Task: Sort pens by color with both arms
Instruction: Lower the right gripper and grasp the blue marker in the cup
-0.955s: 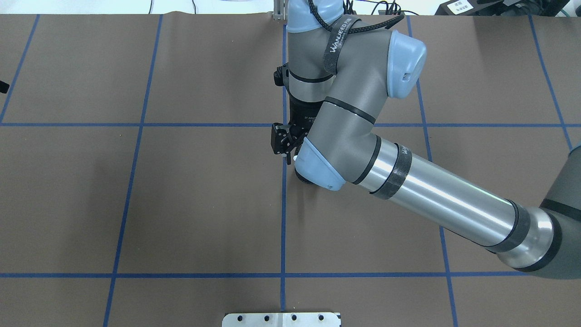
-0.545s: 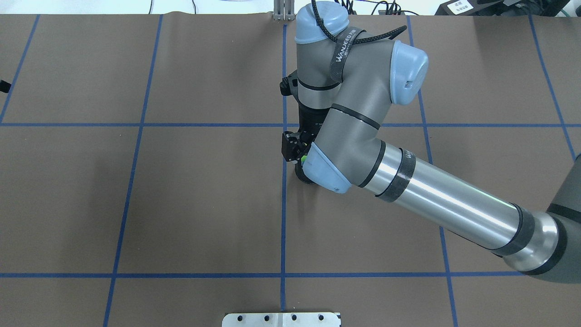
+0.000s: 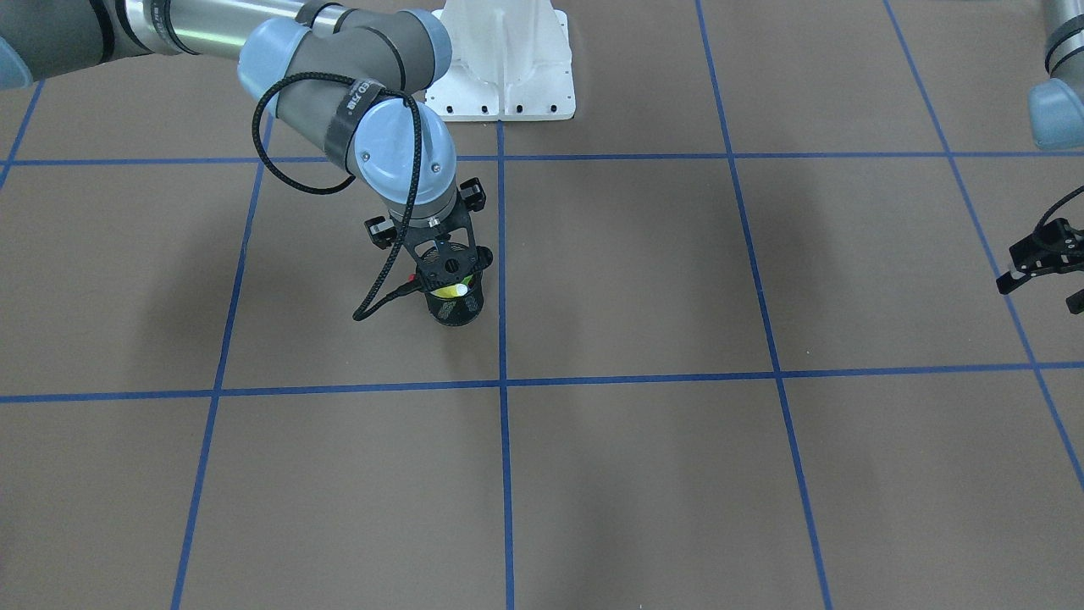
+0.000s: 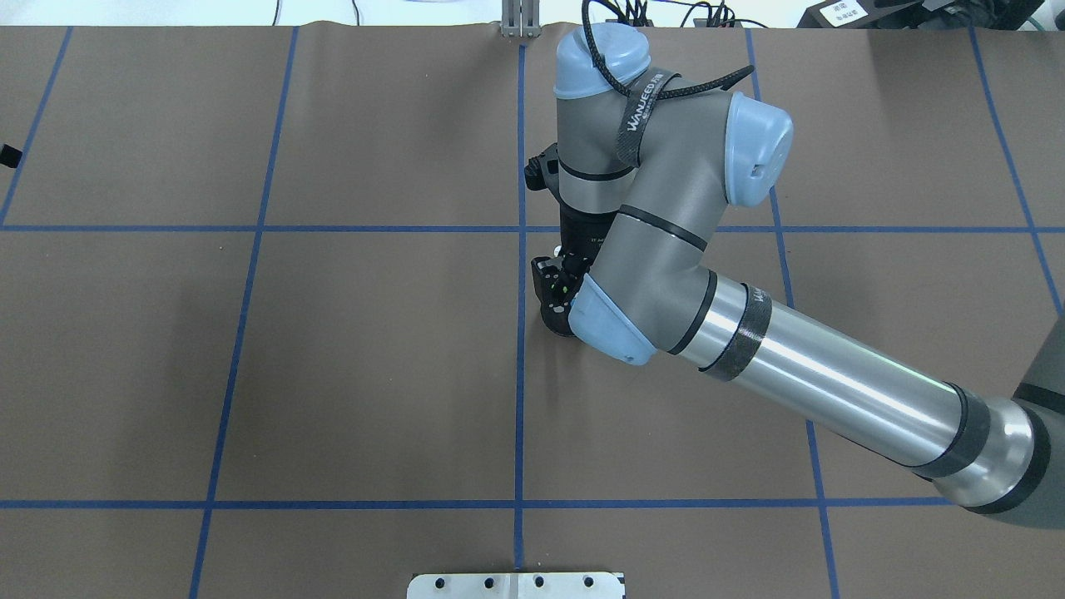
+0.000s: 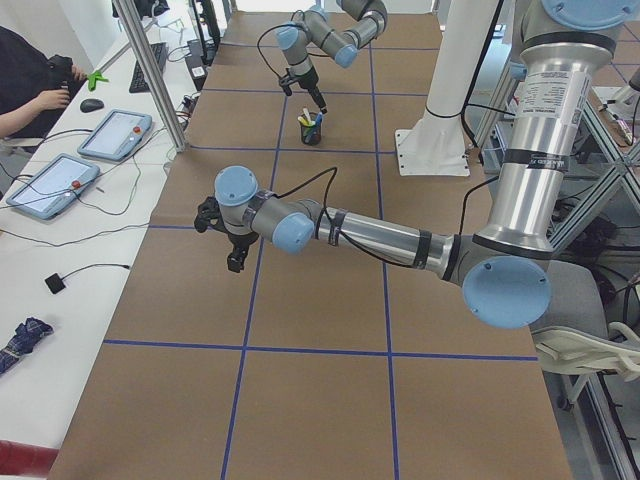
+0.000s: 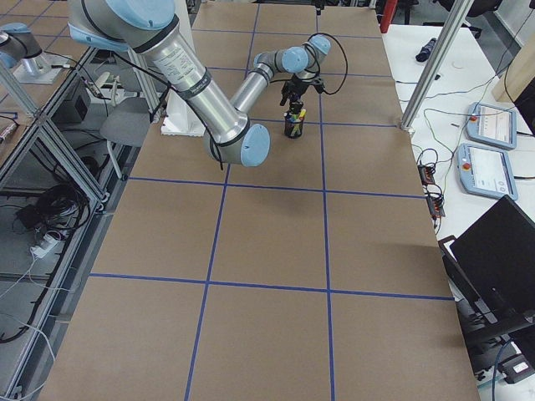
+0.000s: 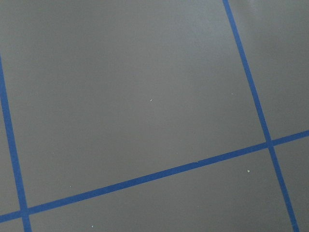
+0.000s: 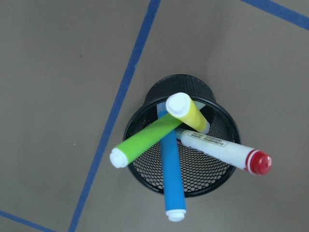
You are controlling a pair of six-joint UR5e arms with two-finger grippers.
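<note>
Near the middle of the surface [image 3: 644, 280], front-facing view: black mesh cup [image 3: 458, 313] upright, just beside the central blue tape line [image 3: 501, 212]. The right gripper [image 3: 447, 273] hangs directly above the cup mouth. It is black, with a braided cable looped off the wrist, and its jaw spacing is not readable. Bright ends of the pens [image 3: 451, 291] show beneath it. The left gripper [image 3: 1037, 263] is over the surface's right end and partly cut by the frame, so I cannot tell its opening. A white moulded mounting base [image 3: 505, 76] sits at the robot-side edge.

Overhead view: the right arm [image 4: 815, 374], a smooth silver tube with matte grey joints and light-blue caps, hides most of the cup; only an arc of its wall shows.

Left side view: the left arm [image 5: 380, 238] is stretched low, its gripper pointing down over bare surface, well apart from the cup. A seated person [image 5: 30, 80] is off the surface's long edge.

Right side view: the cup is directly under the right gripper.

Left wrist view: matte brown covering crossed by blue tape.

Right wrist view, looking down into the cup: round, with a honeycomb mesh wall and a solid rim. Four slim cylindrical pens are fanned against the rim.
- yellow pen [image 8: 189, 115]: pale cap, crossing over the green pen [image 8: 145, 142]
- green pen: leans left
- blue pen [image 8: 172, 174]: leans toward the bottom of the frame
- white pen [image 8: 217, 147]: printed label, ribbed glossy red cap [image 8: 259, 163], leans right
</note>
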